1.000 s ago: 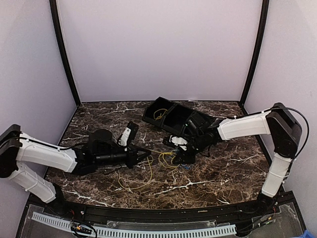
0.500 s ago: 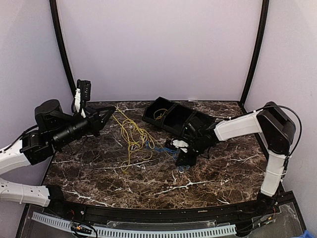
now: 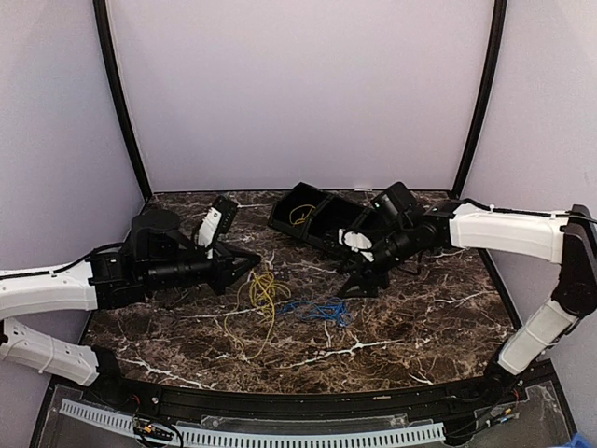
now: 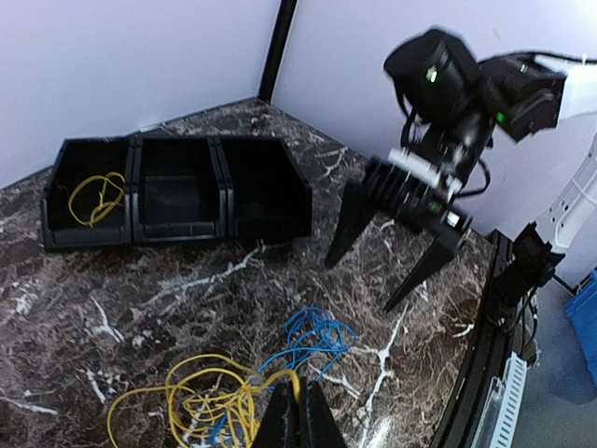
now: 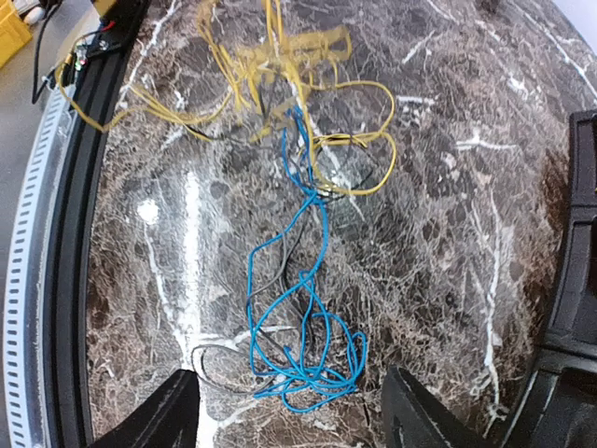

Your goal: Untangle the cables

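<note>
My left gripper (image 3: 254, 262) is shut on a strand of the yellow cable (image 3: 265, 294), which hangs from it in loose loops down to the marble table. In the left wrist view the pinched strand sits at the closed tips (image 4: 298, 411), with the yellow cable (image 4: 191, 403) bunched to their left. The blue cable (image 3: 317, 309) lies in a small heap on the table, and one strand of it (image 5: 303, 359) runs up into the yellow cable (image 5: 298, 93). My right gripper (image 3: 363, 281) hovers open above the blue heap, holding nothing; its fingertips (image 5: 182, 392) straddle the heap from above.
A black three-compartment bin (image 3: 328, 222) stands at the back centre, with a small yellow wire (image 4: 93, 198) in its left compartment. The table's black front rail (image 5: 70, 280) runs close to the cables. Purple walls close off the back and both sides.
My left arm, raised high half a second ago, has come back down with the yellow cable. My right gripper has opened, let go of the blue cable and lifted up and back.
</note>
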Robot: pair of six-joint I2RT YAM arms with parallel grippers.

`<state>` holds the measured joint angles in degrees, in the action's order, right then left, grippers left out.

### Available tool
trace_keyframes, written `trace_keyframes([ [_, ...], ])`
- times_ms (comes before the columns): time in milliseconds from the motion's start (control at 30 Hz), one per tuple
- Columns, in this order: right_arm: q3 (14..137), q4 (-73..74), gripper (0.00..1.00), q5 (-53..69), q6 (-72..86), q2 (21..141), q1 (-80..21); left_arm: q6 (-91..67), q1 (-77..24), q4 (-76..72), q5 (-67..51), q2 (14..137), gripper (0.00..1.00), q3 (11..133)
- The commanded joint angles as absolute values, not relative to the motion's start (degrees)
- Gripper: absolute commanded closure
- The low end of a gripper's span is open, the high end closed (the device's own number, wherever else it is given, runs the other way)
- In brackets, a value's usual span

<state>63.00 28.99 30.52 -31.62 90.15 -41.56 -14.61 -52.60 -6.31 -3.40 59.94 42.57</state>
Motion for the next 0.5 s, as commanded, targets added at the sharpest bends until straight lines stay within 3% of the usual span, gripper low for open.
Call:
trace_keyframes([
  [0,67.0,31.9,0.3,34.4,-34.4,89.0,-41.6,-16.1,-52.3,-15.3,-11.1,65.6,1.0,38.4],
  [167,69.3,27.0,0.31,36.4,-31.8,93.4,-43.9,-17.7,-52.5,-23.9,-13.6,69.7,1.0,35.7],
  [467,74.6,15.3,0.32,39.1,-27.1,101.2,-51.5,-19.9,-53.2,-25.9,-15.7,68.3,1.0,36.0],
])
